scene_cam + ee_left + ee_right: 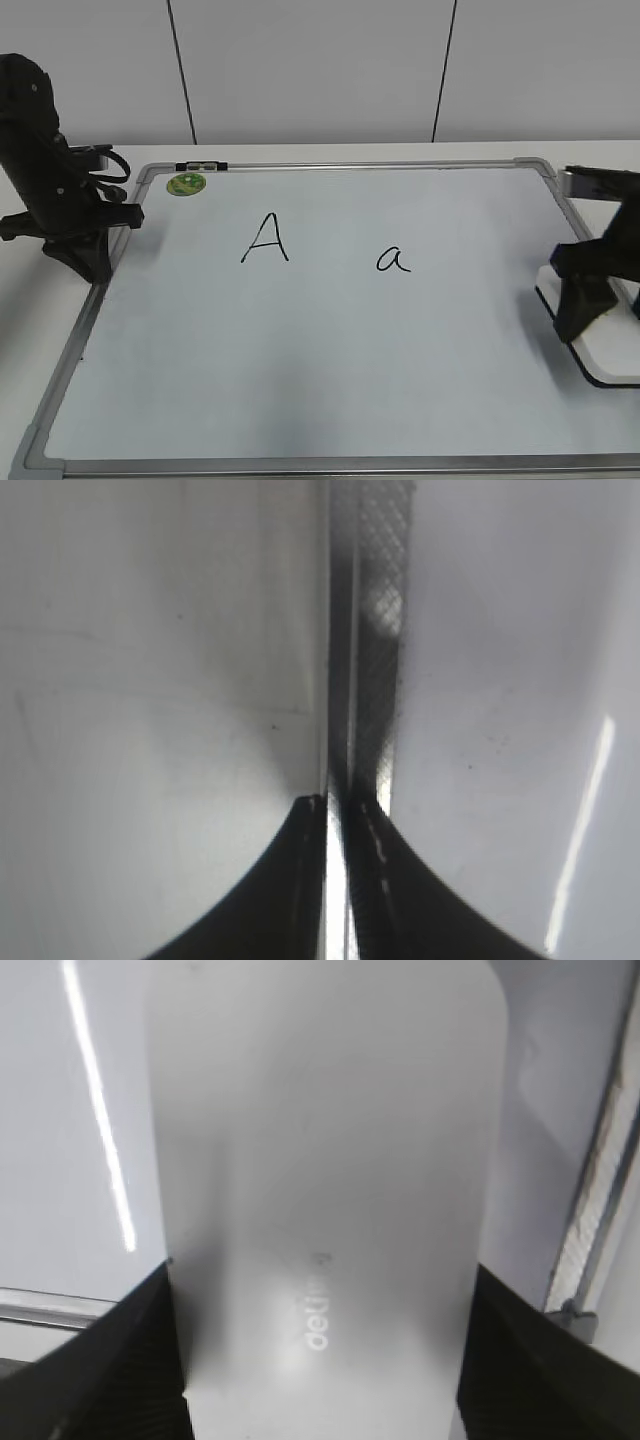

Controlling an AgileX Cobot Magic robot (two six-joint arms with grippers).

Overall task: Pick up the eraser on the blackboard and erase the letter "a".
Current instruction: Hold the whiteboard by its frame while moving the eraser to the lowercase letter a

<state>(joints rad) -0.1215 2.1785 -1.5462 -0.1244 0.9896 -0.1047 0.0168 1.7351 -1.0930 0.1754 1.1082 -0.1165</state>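
Observation:
The blackboard (300,350) is a white board with a silver frame, lying flat. The small black letter "a" (393,260) is right of its centre. The white eraser (612,357) is held up above the board's right edge. In the right wrist view the eraser (320,1140) fills the frame and shows grey print. My right gripper (585,300) straddles it, with both fingers (320,1290) pressed against its long sides. My left gripper (98,262) rests at the board's left edge, fingers (338,805) shut and empty over the frame (372,630).
A taller capital "A" (265,238) is written left of the "a". A round green magnet (186,184) sits at the board's top left corner. The board's metal frame (600,1190) runs just beside the eraser. A white wall stands behind the table.

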